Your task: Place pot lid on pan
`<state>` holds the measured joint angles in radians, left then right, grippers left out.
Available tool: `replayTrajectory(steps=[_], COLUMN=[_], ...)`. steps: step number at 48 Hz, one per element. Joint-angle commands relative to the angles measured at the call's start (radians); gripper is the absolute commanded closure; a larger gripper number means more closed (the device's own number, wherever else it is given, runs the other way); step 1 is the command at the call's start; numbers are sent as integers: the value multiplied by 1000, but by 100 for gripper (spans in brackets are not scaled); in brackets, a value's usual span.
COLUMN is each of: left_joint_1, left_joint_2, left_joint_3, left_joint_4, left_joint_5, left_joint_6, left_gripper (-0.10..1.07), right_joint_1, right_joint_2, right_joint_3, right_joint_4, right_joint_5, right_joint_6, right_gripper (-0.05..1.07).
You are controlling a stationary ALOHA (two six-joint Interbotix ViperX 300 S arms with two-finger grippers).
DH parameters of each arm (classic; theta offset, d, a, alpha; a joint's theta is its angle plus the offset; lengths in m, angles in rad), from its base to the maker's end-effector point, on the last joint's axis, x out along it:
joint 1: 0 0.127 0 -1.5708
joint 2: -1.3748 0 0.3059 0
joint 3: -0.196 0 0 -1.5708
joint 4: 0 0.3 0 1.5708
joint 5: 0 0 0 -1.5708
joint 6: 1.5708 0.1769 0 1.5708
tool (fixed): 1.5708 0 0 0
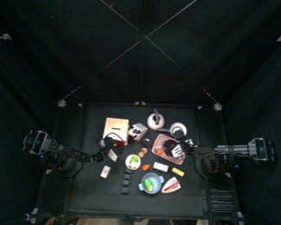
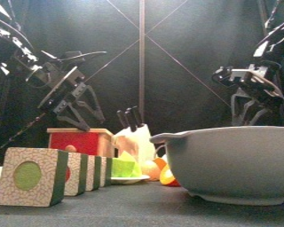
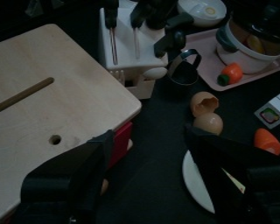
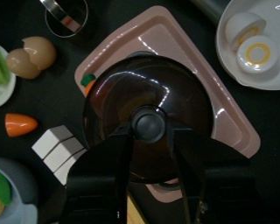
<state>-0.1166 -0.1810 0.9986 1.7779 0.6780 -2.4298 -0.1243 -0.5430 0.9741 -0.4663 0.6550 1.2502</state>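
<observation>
In the right wrist view a dark glossy domed pot lid [image 4: 166, 92] with a round knob [image 4: 149, 125] is over a white pan on a pink tray. My right gripper [image 4: 146, 175] is right above it, closed on the knob, with one jaw on each side of it. In the top view the right gripper [image 1: 182, 151] is over the pan [image 1: 169, 148], right of the table's middle. My left gripper [image 3: 160, 175] is open and empty, above the edge of a red box with a wooden top, left of the pan.
Around the pan lie a white plate with boiled egg [image 4: 259, 44] halves, eggshell halves [image 4: 38, 54], a carrot piece [image 4: 20, 124], a metal ring [image 4: 63, 13] and white cubes [image 4: 59, 147]. A white knife block [image 3: 130, 39] stands beyond the box. A grey bowl [image 2: 227, 164] and blocks [image 2: 38, 173] stand at the front edge.
</observation>
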Motion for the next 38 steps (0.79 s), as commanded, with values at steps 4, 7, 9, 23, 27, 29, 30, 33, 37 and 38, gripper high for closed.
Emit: replayTrajectory(steps=[4,7,9,23,27,29,30,33,37,38], left_joint_1=[11,9,11,20,20,20,20,20,23,23], left_joint_2=[-9,-9,-9,-9,-9,-9,-9,-9,-9,-9], left_joint_3=[-15,-23,-25,-18,-12,-11,-11,-8,-8,-8], left_joint_4=[-5,-5,-12,-40,-40,-40,-38,-40,-40,-40], left_joint_5=[3,3,-2,-8,-9,-8,-8,-9,-8,-9], left_joint_6=[3,3,2,3,3,3,3,3,3,3], left_gripper=[1,1,1,1,1,1,1,1,1,1], right_joint_1=[-64,-150,-235,-423,-440,-449,-453,-462,-468,-469], right_joint_2=[-21,-14,-11,156,193,204,210,219,232,233], right_joint_3=[-49,-66,-66,-75,-81,-80,-80,-75,-71,-69], right_joint_4=[-83,-121,-155,-195,-202,-202,-202,-202,-202,-201], right_joint_5=[3,3,5,-57,-52,-52,-51,-46,-44,-44], right_joint_6=[5,0,0,-2,-2,-2,-2,-2,-2,-2], right_gripper=[46,46,46,46,46,46,46,46,46,46])
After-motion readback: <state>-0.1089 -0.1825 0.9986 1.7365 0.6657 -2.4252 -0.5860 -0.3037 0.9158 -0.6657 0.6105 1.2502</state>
